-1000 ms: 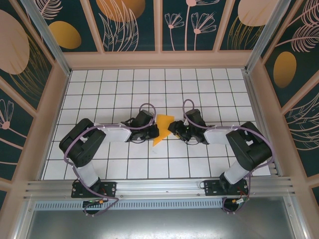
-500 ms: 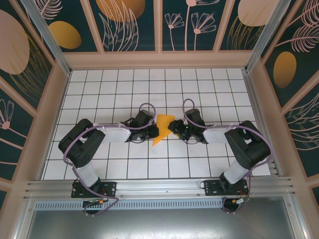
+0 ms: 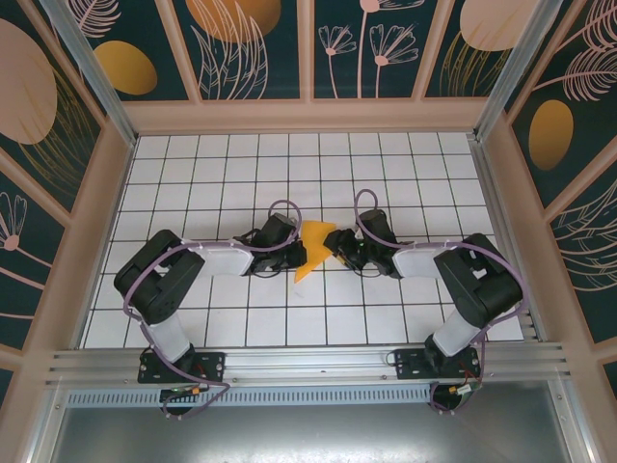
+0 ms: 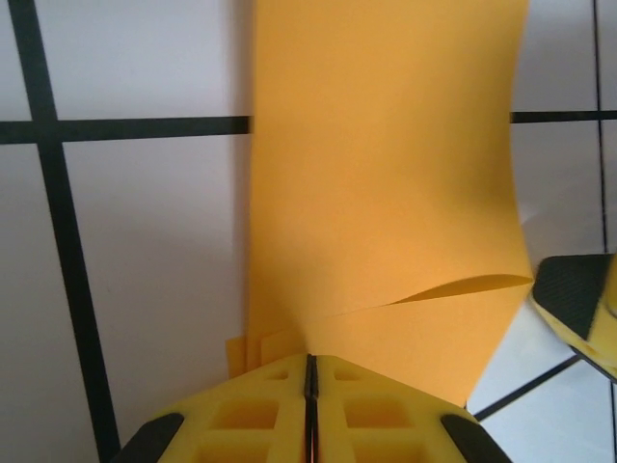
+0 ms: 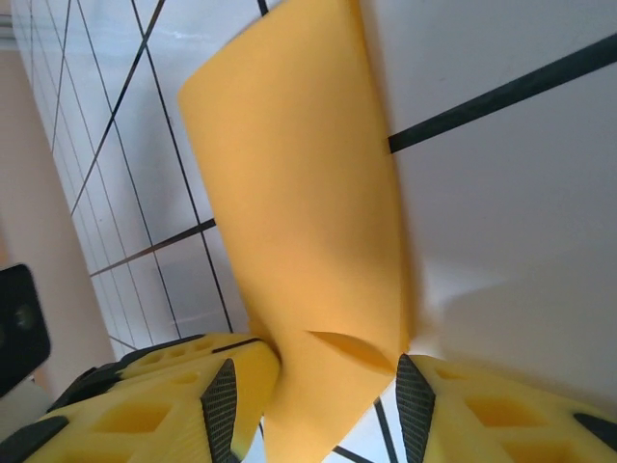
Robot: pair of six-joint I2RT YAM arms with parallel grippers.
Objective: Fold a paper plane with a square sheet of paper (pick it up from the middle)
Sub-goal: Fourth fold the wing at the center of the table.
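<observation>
Smooth matte orange-yellow sheet (image 4: 386, 193), folded, w/ curled edge

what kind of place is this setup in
Likely a robot test cell: a white grid-lined table, dark botanical-print wall panels enclosing it, and an aluminium mounting rail along its near edge.

Plain orange-yellow on the square sheet of paper (image 3: 314, 249). White table (image 3: 193, 183), thin dark grid. Wall panels (image 3: 251, 48) dark teal, orange ovals, pale plant outlines. Right gripper (image 5: 308, 410): yellow fingers (image 5: 145, 415), black pads (image 5: 220, 405).
</observation>
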